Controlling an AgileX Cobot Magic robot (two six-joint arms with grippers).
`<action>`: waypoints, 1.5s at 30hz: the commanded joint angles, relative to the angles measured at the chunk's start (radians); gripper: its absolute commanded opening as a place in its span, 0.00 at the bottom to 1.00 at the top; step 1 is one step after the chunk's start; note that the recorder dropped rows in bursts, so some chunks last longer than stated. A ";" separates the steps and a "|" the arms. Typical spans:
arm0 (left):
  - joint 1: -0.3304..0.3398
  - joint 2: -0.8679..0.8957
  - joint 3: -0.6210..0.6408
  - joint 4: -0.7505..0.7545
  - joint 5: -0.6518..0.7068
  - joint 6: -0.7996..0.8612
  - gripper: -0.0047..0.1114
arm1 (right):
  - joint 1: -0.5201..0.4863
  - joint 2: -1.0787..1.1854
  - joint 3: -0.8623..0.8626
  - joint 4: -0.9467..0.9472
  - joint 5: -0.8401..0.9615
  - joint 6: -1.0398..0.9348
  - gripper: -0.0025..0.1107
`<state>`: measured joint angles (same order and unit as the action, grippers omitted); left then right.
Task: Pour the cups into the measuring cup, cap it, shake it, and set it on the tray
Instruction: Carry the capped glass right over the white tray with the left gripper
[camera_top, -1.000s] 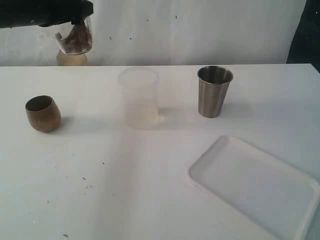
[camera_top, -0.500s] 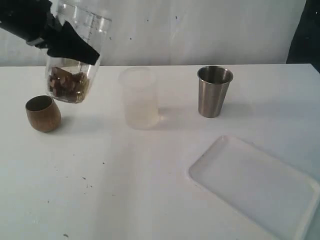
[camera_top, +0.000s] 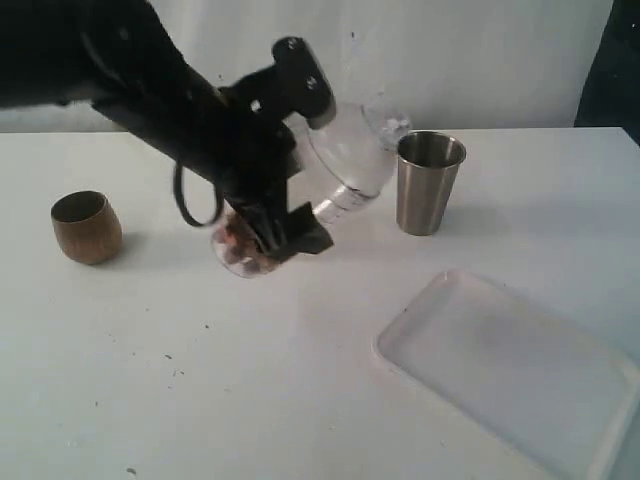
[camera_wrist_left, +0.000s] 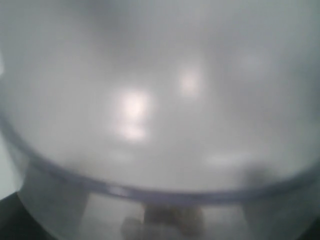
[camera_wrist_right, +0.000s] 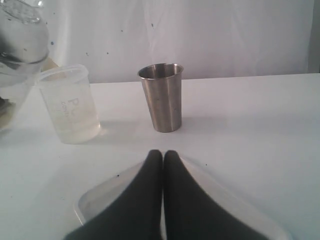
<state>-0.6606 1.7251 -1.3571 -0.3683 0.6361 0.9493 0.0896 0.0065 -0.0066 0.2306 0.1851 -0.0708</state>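
The left gripper (camera_top: 278, 232) clamps the measuring cup (camera_top: 348, 162) aloft and tilted, mouth near the steel tumbler (camera_top: 429, 182) — any shaking should swing clear of it; the right gripper (camera_wrist_right: 162, 155) is pinched closed, empty.

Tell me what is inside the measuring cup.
Brown chunky pieces lie at the lower end of the tilted measuring cup. The left pincer covers its middle, hiding the full amount.
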 joint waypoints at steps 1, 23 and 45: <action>-0.123 -0.014 0.142 -0.128 -0.549 -0.056 0.04 | 0.002 -0.007 0.007 -0.003 -0.007 -0.004 0.02; -0.140 0.164 0.302 1.129 -1.482 -1.522 0.04 | 0.002 -0.007 0.007 -0.003 -0.007 -0.004 0.02; -0.141 0.490 0.080 1.135 -1.638 -1.446 0.04 | 0.002 -0.007 0.007 -0.003 -0.007 -0.004 0.02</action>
<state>-0.8000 2.2008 -1.2451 0.7742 -0.9514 -0.4830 0.0896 0.0065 -0.0066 0.2306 0.1851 -0.0708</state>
